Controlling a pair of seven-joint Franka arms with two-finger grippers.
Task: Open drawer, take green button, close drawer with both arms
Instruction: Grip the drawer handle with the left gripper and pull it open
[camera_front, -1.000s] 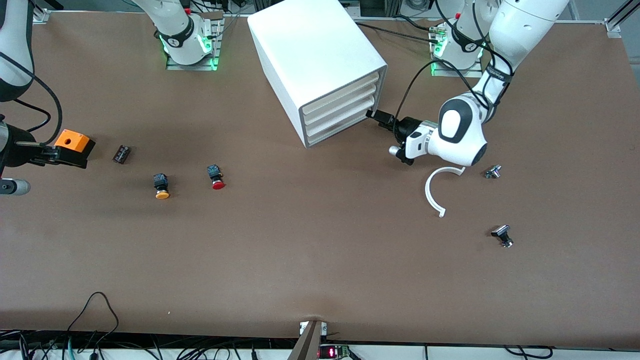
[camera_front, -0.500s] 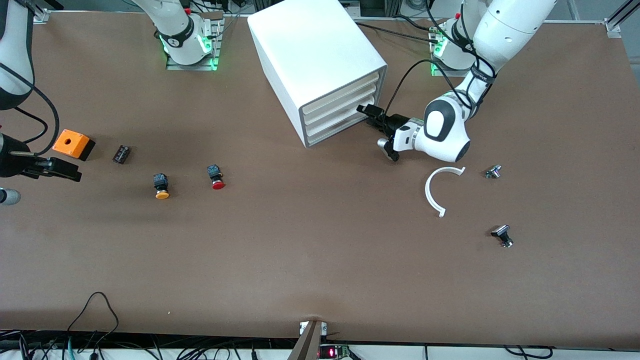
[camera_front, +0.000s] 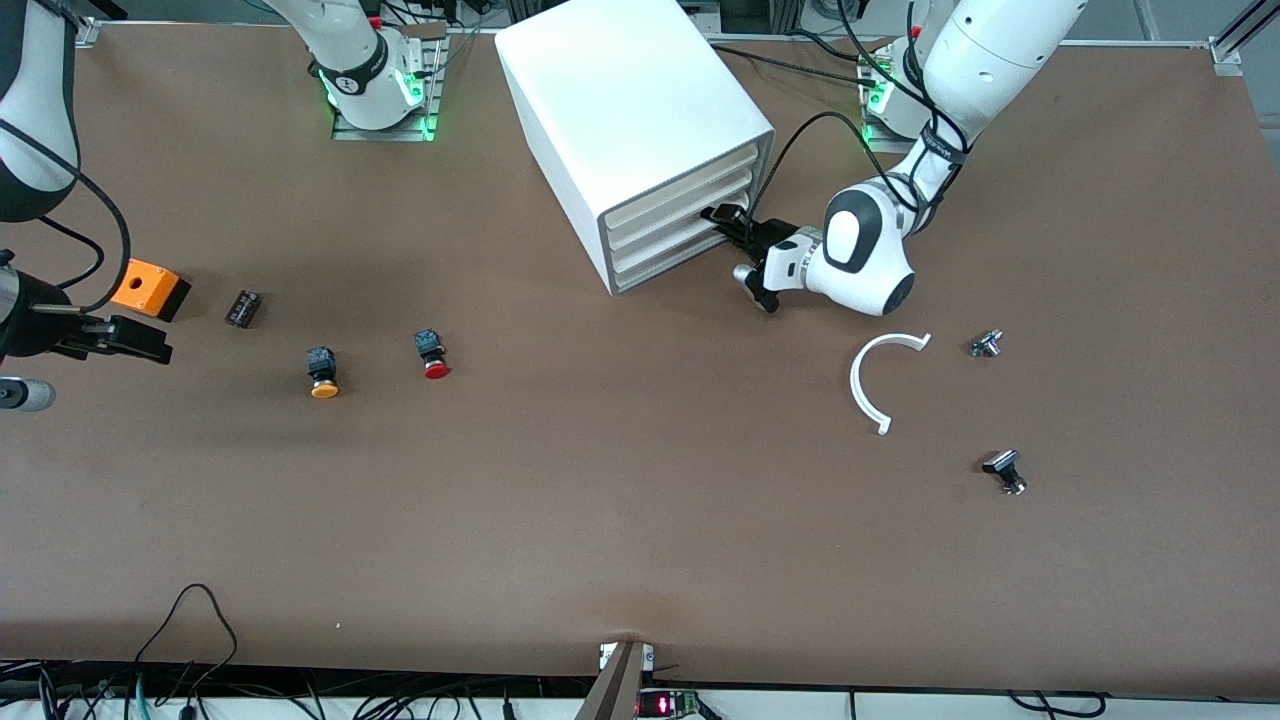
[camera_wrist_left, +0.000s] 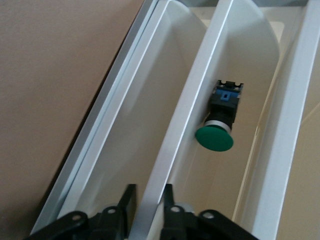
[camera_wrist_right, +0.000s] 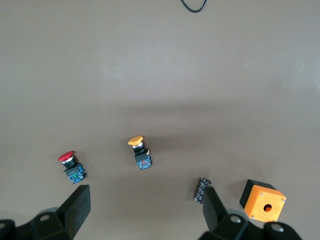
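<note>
Moving in from the table over the past second, the left gripper now meets the front of the white cabinet, at the trays' end nearest the left arm's base, while the right gripper has drifted just nearer the front camera than the orange box it covered earlier. From the front camera, the drawer, middle of three trays, sits flush with the others, and the left gripper's fingers reach its lip. An orange-capped button and a red-capped button lie on the brown table toward the right arm's end, beside a small black part. A white curved piece and two small metal parts lie toward the left arm's end.

At the left wrist, the left gripper has its jaws closed to a narrow gap around the white front lip of a tray. The button, green cap and black body, lies on its side inside a tray's compartment, just beside that lip.

At the right wrist, the right gripper hangs with jaws wide apart, holding nothing, above the table, with the orange-capped button, red-capped button, black part and orange box lying apart from one another.
</note>
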